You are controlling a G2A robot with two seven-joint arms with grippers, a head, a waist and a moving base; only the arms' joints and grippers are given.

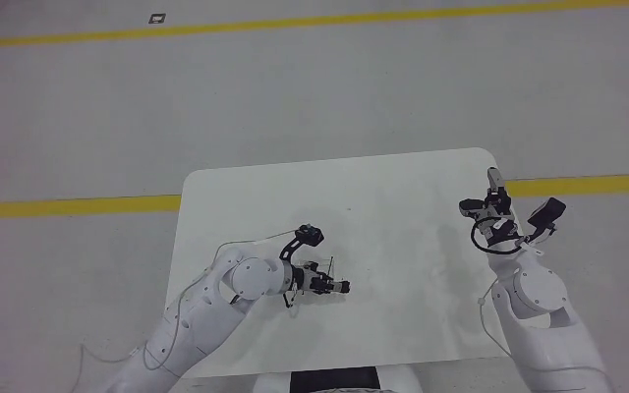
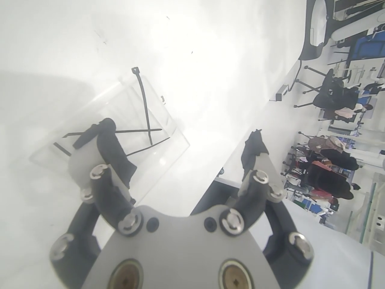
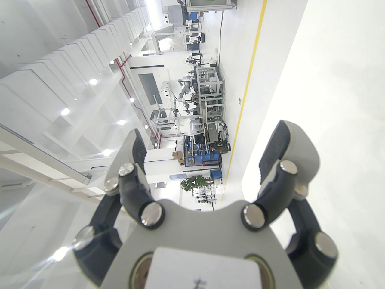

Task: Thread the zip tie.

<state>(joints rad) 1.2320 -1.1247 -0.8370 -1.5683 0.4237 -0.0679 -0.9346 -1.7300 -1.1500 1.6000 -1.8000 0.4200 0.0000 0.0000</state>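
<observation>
Several black zip ties (image 2: 145, 108) lie crossed in a shallow clear tray (image 2: 168, 121) on the white table (image 1: 393, 196). One tie's square head points away from the gripper. My left gripper (image 2: 180, 136) is open just above the tray's near side, and one of its fingers (image 2: 105, 142) overlaps the tray and the ties' ends. From above, the left gripper (image 1: 339, 287) sits near the table's front left with a thin zip tie (image 1: 330, 263) beside it. My right gripper (image 3: 207, 139) is open and holds nothing, at the table's right edge (image 1: 488, 199).
The table's front edge (image 2: 216, 166) runs close under the left gripper's other finger. The table surface (image 3: 346, 61) lies beside the right gripper, with grey floor and a yellow line (image 1: 295, 22) beyond.
</observation>
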